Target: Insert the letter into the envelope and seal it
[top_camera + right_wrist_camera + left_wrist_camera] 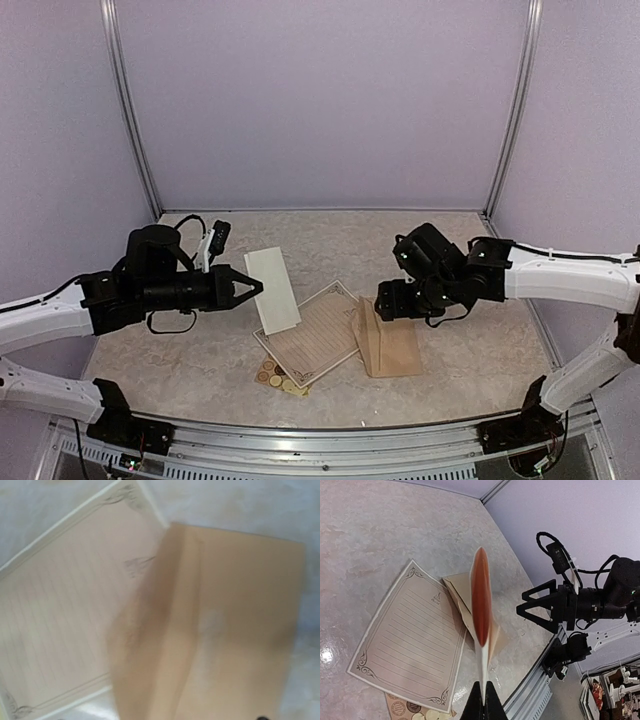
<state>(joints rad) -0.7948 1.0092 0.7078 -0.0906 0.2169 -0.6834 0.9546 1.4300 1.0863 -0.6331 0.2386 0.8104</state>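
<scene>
Near edge of bench [470, 260]: metal rail [320, 440] with both arm bases on it.
Just inside it, left of centre, a small tan sticker sheet [278, 377]. The lined sheet's near corner lies over part of it.

lined sheet: flat on the bench near the centre, printed side up, turned diagonal. It is outside the envelope.

envelope [392, 347]: tan, on the bench just right of the lined sheet. Its left side overlaps the lined sheet's right corner. That left side looks raised off the bench, but it is blurred in the right wrist view, so I can't tell how far the flap stands up. Can't see inside it, so contents unknown.

right gripper [385, 303]: hangs over the envelope's left far part. The left wrist view shows its jaws spread with nothing between them. The top view doesn't show whether it touches the paper.

left gripper [258, 287]: clamped tight on the edge of the letter, a white sheet [273, 290], left of centre. The sheet sticks out towards the middle of the bench. In the top view its near corner overlaps the lined sheet's left edge, contact unclear. The left wrist view sees it edge-on, blurred white and orange-red.

Bench top is pale marble-pattern, glossy. Beyond it, plain lavender walls [320, 100] on three sides, with aluminium posts [130, 120] at the far corners.
</scene>
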